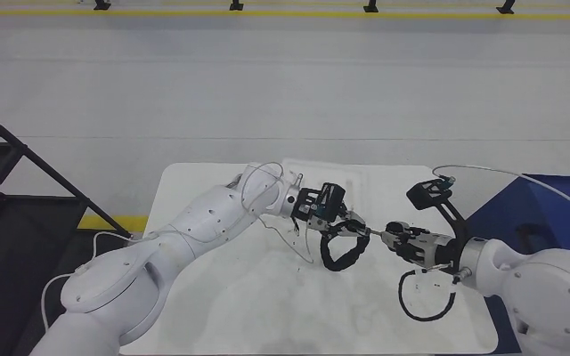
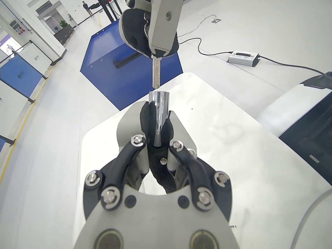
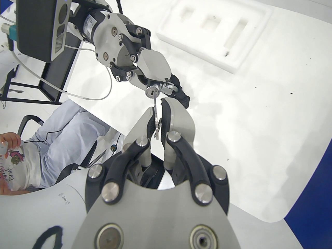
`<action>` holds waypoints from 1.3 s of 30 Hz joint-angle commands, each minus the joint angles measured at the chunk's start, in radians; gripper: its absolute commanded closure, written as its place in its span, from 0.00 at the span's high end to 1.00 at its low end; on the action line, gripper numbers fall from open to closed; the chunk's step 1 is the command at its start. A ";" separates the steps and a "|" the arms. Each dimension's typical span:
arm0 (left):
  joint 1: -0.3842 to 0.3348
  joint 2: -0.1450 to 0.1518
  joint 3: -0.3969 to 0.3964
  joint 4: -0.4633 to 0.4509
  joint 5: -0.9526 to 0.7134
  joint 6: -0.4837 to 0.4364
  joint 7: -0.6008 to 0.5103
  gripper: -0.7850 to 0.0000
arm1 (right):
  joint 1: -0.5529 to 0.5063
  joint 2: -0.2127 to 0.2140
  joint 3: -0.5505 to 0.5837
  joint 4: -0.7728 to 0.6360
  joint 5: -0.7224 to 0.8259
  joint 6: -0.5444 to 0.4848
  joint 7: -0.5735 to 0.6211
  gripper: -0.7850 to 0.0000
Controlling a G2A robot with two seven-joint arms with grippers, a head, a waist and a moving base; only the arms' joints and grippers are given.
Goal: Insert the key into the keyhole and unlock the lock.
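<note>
My left gripper (image 2: 158, 110) is shut on the chrome cylinder of the lock (image 2: 159, 115), held above the middle of the table (image 1: 267, 303). The lock's black cable loop (image 1: 343, 251) hangs below it. Facing it, my right gripper (image 3: 157, 110) is shut on the head of the key (image 3: 155, 116). The key's blade (image 2: 156, 72) lines up with the cylinder's end, its tip at the keyhole (image 3: 150, 92), and nearly the whole blade is outside. I cannot tell whether the tip has entered. From above, both grippers (image 1: 343, 218) (image 1: 392, 236) meet tip to tip.
A white foam tray (image 3: 215, 27) with several empty pockets lies on the table behind the lock. A second black cable loop (image 1: 427, 301) hangs beside the right arm. The table's rounded edge (image 2: 186, 75) lies close beyond the grippers, with a blue cabinet past it.
</note>
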 commanded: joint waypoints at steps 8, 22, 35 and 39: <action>0.001 -0.013 0.004 0.022 -0.007 0.005 0.005 0.00 | 0.002 0.005 -0.011 0.000 -0.002 0.027 -0.001 0.00; -0.007 -0.020 0.019 0.035 -0.016 0.003 0.003 0.00 | 0.002 0.011 -0.029 0.000 -0.022 0.045 -0.016 0.00; -0.011 -0.023 0.038 0.040 -0.037 -0.002 -0.002 0.00 | 0.007 0.016 -0.057 0.000 -0.046 0.059 -0.032 0.00; -0.012 -0.023 0.042 0.037 -0.053 -0.002 -0.002 0.00 | 0.007 0.017 -0.069 0.000 -0.054 0.064 -0.035 0.00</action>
